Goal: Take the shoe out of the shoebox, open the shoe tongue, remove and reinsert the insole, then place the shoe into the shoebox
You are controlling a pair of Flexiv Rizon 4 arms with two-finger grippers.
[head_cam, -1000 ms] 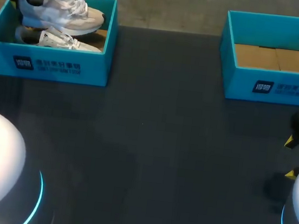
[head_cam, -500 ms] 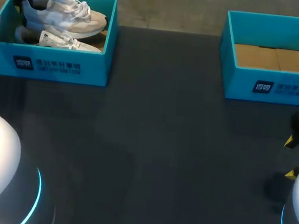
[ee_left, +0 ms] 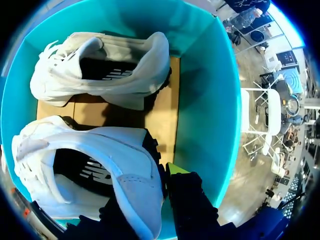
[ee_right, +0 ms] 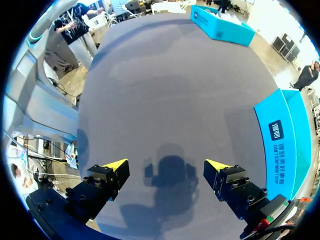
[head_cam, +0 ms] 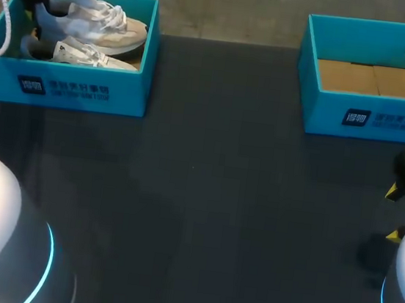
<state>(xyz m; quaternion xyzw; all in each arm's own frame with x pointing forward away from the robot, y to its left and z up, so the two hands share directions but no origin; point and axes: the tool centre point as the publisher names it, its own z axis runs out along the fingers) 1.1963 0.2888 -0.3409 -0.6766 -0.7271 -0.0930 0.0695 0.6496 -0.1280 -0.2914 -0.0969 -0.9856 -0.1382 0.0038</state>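
Left claw pinching shoe heel, arm upright over shoebox

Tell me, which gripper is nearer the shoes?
Left. The left gripper grips the heel of a shoe in the box; the right gripper hovers over the table, far away.
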